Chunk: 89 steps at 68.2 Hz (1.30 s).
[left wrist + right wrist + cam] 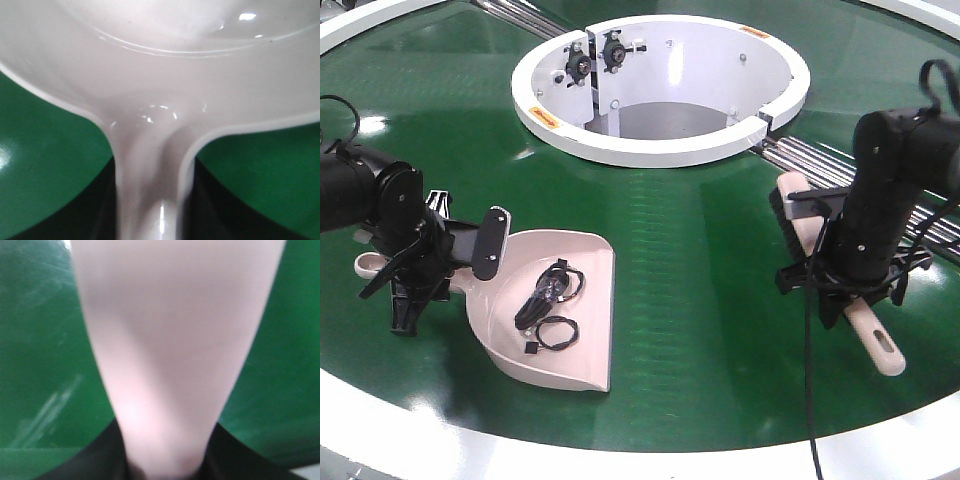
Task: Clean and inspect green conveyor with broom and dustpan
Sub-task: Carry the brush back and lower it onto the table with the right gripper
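The pale pink dustpan (570, 262) lies flat on the green conveyor (700, 280) at the left, mouth toward the middle of the conveyor. Black debris (549, 291), a clip-like piece and loose rings, sits inside it. My left gripper (428, 262) is shut on the dustpan handle (150, 190), which runs between its dark fingers (100, 210). At the right, my right gripper (840, 285) is shut on the broom (876, 345), handle end toward the front and head (790, 200) toward the hub. In the right wrist view the broom handle (170, 340) fills the frame.
The white central hub (660, 140) is an open ring with black fittings on its inner wall. Metal rails (820, 160) run from the hub to the right, behind the right arm. The white outer rim (620, 450) curves along the front.
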Each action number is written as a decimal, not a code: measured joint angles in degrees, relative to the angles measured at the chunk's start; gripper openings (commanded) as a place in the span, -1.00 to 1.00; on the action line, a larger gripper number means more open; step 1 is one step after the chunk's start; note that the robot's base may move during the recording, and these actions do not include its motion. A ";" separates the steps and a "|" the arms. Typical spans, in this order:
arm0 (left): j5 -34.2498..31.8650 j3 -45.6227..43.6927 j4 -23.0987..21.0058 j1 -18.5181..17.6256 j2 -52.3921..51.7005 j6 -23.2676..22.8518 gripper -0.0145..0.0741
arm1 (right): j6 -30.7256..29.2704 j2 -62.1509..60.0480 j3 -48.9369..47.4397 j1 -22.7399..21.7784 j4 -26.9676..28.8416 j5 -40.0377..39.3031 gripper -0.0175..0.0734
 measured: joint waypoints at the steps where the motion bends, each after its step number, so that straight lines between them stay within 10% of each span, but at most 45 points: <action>1: 0.00 0.00 0.00 0.00 0.00 0.00 -0.69 | 0.00 0.47 0.00 0.00 0.32 0.00 -0.62; 89: 0.00 0.00 0.00 0.00 0.00 0.00 -0.69 | 1.68 7.69 -0.10 -0.17 -2.53 -1.04 0.27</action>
